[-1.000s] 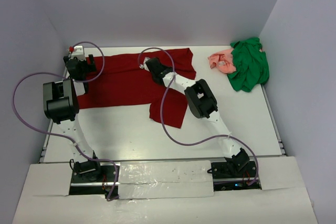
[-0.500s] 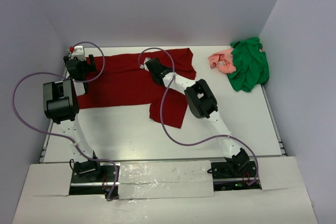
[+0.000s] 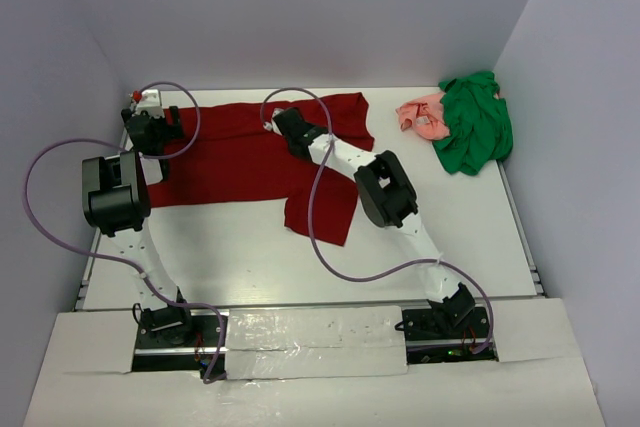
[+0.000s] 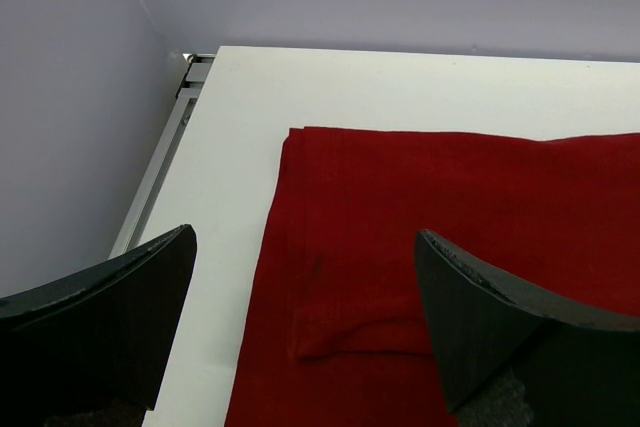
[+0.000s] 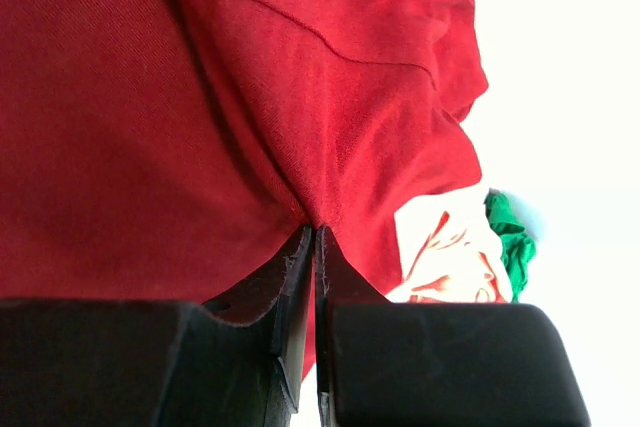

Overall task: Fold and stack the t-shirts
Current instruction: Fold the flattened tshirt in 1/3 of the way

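A white table [image 3: 450,227] carries a large dark red cloth t-shirt [image 3: 230,152] spread across the upper left of the top view. A crumpled bright green t-shirt [image 3: 475,132] lies at upper right, with a small salmon-pink t-shirt [image 3: 422,115] touching its left side. The right gripper [image 5: 313,237] pinches a fold of the red shirt, while the left gripper [image 4: 303,242] hangs spread wide over its left end.

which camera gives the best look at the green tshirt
The top external view: the green t-shirt lies crumpled and fully visible at the far right corner of the table, against the pink shirt. The right wrist view catches only a sliver of it past the maroon shirt. The left wrist view does not show it.
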